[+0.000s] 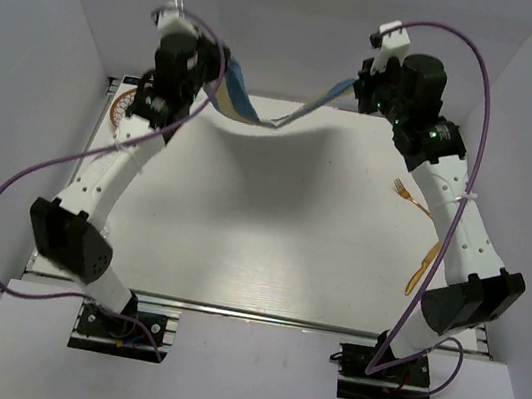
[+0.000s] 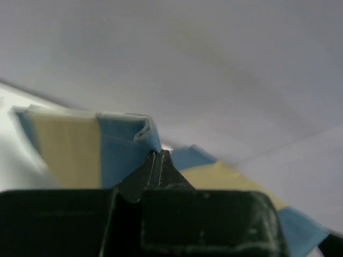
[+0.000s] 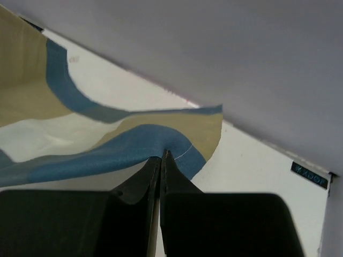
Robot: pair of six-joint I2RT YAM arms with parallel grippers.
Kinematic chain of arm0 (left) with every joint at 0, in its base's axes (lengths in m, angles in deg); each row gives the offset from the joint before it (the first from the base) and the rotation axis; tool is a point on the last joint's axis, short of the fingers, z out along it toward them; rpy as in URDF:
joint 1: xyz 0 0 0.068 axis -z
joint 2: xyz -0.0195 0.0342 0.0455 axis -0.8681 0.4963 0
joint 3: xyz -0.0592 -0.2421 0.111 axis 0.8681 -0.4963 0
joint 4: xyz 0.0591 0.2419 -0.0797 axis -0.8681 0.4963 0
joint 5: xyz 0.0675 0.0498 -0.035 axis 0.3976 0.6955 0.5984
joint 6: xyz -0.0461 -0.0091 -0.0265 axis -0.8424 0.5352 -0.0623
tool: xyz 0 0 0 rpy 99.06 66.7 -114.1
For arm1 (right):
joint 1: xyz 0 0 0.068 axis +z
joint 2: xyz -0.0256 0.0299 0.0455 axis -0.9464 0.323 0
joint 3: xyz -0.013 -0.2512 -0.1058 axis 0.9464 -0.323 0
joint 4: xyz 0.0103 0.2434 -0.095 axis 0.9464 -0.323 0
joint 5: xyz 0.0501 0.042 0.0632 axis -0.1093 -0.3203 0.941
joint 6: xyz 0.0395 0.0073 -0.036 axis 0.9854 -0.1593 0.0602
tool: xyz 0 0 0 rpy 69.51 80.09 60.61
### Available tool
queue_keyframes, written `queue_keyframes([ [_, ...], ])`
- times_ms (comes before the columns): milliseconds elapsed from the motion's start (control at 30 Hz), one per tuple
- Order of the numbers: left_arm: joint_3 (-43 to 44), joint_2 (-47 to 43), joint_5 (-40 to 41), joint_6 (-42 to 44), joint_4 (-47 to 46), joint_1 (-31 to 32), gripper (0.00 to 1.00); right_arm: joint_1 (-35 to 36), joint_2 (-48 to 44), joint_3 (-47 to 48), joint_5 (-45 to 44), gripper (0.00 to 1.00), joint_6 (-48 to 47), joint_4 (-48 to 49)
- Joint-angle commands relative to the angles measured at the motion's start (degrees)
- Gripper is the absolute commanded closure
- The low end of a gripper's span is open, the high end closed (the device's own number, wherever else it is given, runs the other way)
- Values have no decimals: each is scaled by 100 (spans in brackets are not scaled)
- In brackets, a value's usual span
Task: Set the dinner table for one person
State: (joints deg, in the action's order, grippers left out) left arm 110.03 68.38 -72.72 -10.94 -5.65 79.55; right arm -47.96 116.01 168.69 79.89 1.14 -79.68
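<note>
The blue-and-tan striped cloth placemat (image 1: 260,110) hangs stretched in the air between my two grippers over the far edge of the white dinner table (image 1: 271,231). My left gripper (image 2: 156,153) is shut on the placemat's left end (image 2: 115,144). My right gripper (image 3: 162,154) is shut on its right end (image 3: 144,140). In the top view the left gripper (image 1: 210,71) and the right gripper (image 1: 363,85) are both raised near the back wall. The cloth sags in the middle.
A plate with an orange pattern (image 1: 123,107) lies at the far left, partly hidden by the left arm. A gold fork (image 1: 409,194) and another gold utensil (image 1: 423,267) lie at the right beside the right arm. White walls enclose the table on three sides.
</note>
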Motion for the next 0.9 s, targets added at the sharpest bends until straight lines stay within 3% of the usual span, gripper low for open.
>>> queue_keyframes([
  [0,-2461,-1165,106,336,-2354,38,100,-175,-284,-993,416,100,-62,828],
  [100,-3940,-1685,282,63,-2395,38,100,-255,-878,-2634,548,100,333,1292],
  [133,-4213,-1825,317,-42,-2334,99,100,-272,-1056,-3596,505,99,483,1772],
  [167,-4677,-1896,239,-138,-2081,99,100,-272,-1249,-4050,496,54,623,1951],
  [200,-4882,-1966,91,-244,-1930,99,100,-281,-1581,-4437,313,19,1034,2075],
  [233,-5075,-2054,-33,-427,-1790,99,100,-290,-1759,-4763,180,11,1186,2198],
  [267,-5495,-2359,-225,-516,-1579,151,94,-272,-1935,-5297,92,11,1344,2260],
  [300,-5769,-2580,-332,-587,-1403,204,82,-281,-2302,-5529,-170,11,1589,2295],
  [367,-6610,-3519,-551,-895,-1331,266,46,-255,-2577,-5978,-147,11,1784,2339],
  [400,-6824,-3827,-552,-1060,-1227,266,3,-229,-2630,-6031,124,11,1915,2339],
  [433,-6983,-4282,-535,-1080,-1130,266,2,-220,-2561,-6032,248,11,2030,2244],
  [533,-6977,-4419,-272,-1002,-602,266,2,-53,-1982,-5997,505,11,2503,2216],
  [633,-6170,-3473,-122,-773,-137,266,2,149,-1296,-5979,285,11,3048,2331],
  [667,-5828,-2678,-87,-729,421,266,2,298,-886,-5831,189,11,3146,2496],
  [767,-4544,-1452,-25,-649,1162,266,2,465,115,-5270,101,11,3200,2410],
  [867,-3717,-72,-43,-535,1384,213,2,431,830,-4539,13,11,3340,1953],
])
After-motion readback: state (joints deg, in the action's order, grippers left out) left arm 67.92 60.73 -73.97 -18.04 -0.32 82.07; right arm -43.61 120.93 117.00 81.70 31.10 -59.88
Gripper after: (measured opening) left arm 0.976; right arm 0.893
